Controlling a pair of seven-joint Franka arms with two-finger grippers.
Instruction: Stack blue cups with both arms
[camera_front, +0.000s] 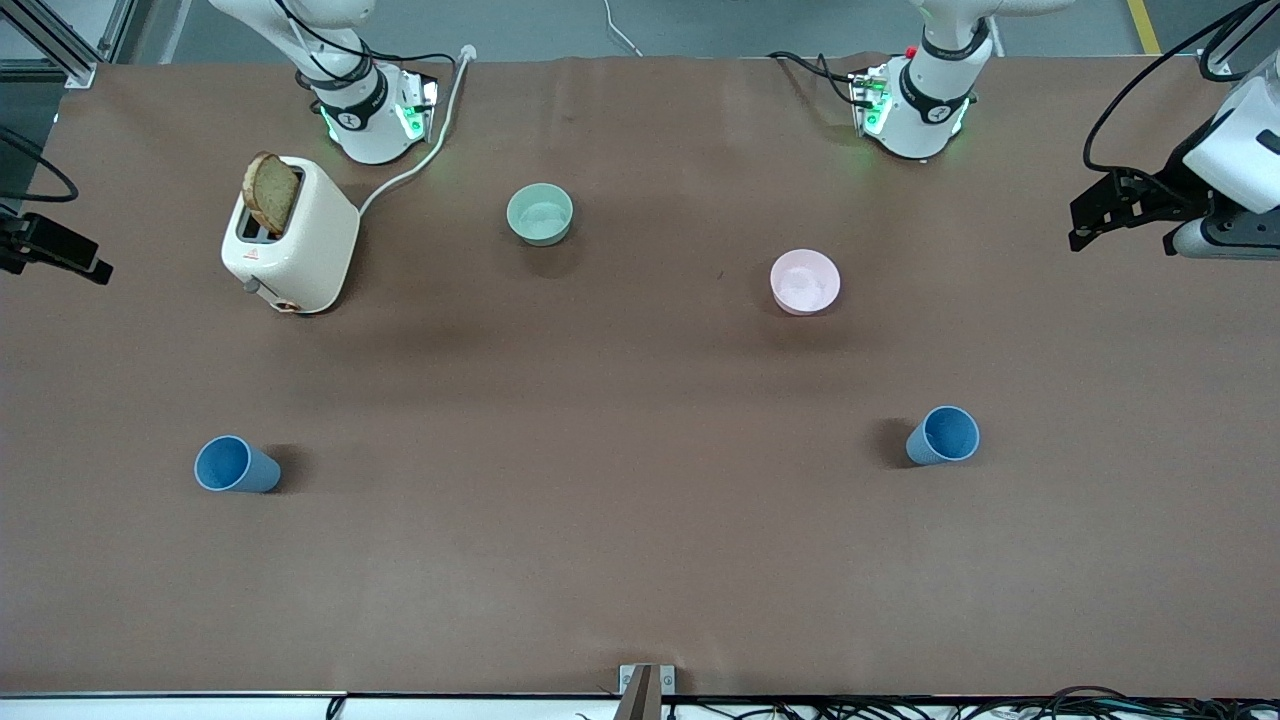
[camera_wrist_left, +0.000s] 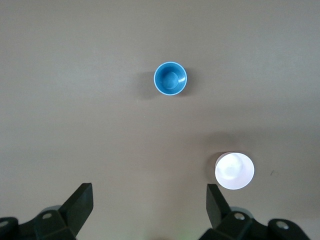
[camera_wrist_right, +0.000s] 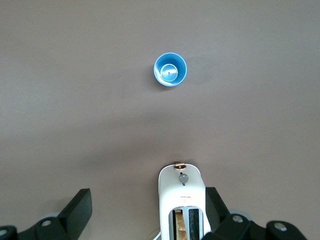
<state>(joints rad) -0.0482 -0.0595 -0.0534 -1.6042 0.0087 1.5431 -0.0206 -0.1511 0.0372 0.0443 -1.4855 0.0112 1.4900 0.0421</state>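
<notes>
Two blue cups stand upright and far apart on the brown table. One cup (camera_front: 236, 465) is toward the right arm's end and shows in the right wrist view (camera_wrist_right: 170, 70). The other cup (camera_front: 943, 436) is toward the left arm's end and shows in the left wrist view (camera_wrist_left: 170, 78). My left gripper (camera_front: 1120, 212) hangs high over the table by the pink bowl, open and empty (camera_wrist_left: 150, 192). My right gripper (camera_front: 70, 255) hangs high over the toaster area, open and empty (camera_wrist_right: 147, 197). Neither gripper touches a cup.
A white toaster (camera_front: 295, 240) with a bread slice (camera_front: 270, 192) in one slot stands near the right arm's base, its cord running to the table's edge. A mint-green bowl (camera_front: 540, 213) and a pale pink bowl (camera_front: 805, 281) sit farther from the front camera than the cups.
</notes>
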